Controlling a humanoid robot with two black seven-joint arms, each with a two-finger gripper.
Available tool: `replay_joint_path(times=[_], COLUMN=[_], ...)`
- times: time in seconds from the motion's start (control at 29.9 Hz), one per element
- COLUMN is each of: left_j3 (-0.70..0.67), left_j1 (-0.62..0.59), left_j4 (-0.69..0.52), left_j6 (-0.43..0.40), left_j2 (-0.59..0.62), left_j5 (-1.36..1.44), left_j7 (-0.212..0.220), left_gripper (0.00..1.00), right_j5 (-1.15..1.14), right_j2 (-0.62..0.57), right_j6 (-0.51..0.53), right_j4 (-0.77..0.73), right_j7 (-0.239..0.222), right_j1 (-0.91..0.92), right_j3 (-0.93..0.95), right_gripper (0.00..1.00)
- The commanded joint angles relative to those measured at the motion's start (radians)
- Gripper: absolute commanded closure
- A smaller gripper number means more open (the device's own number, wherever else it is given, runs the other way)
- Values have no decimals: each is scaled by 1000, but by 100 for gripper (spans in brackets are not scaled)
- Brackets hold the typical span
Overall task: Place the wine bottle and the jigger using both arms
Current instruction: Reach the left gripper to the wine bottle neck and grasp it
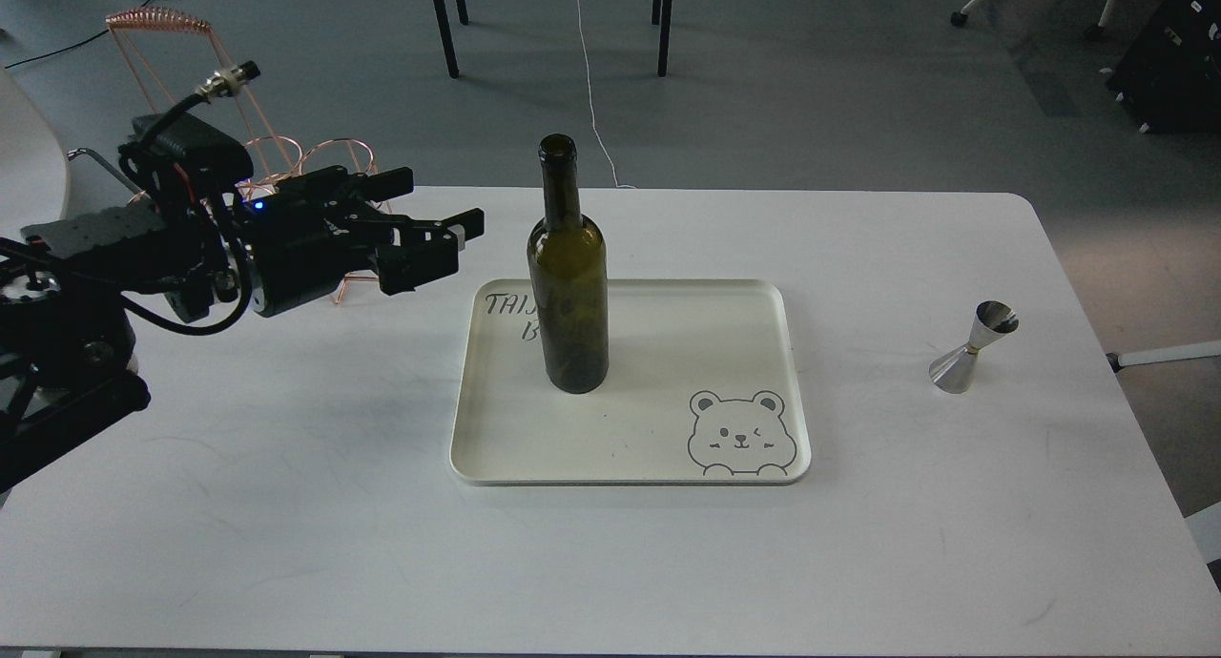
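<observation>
The wine bottle, dark olive-green and without a label, stands upright on the left part of a cream tray with a bear drawing. The steel jigger stands alone on the white table at the right, wide cone down. My left gripper reaches in from the left at about the height of the bottle's shoulder, a short way left of it and not touching it. Its two fingers are spread apart and hold nothing. My right arm is out of view.
A copper wire bottle rack stands at the table's back left, largely hidden behind my left arm. The white table has rounded corners. Chair legs and cables are on the floor beyond the far edge.
</observation>
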Motion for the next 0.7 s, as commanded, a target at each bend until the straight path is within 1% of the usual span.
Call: replay_joint_path(times=[0.0, 0.13, 0.27, 0.47, 0.57, 0.67], left_j3=[-4, -7, -15, -7, -3, -3], left_j1=[2, -1, -14, -47, -57, -58], left_j4=[11, 20, 25, 31, 66, 76], left_j6=[3, 6, 7, 6, 6, 6], left_j2=[-43, -82, -103, -140, -169, -195], left_j5=[25, 26, 26, 26, 28, 28], left_j7=[2, 6, 20, 22, 20, 20], left_gripper=[9, 10, 10, 10, 10, 10], right_j5=[0, 0, 13, 14, 14, 14], right_j2=[0, 0, 1, 1, 1, 1], right_j6=[0, 0, 0, 0, 0, 0], right_j4=[0, 1, 8, 9, 9, 8], right_j7=[0, 0, 5, 3, 2, 2], right_j1=[-2, -2, -2, -2, -2, -2], right_j3=[7, 11, 23, 30, 30, 30], right_gripper=[6, 6, 6, 6, 6, 6])
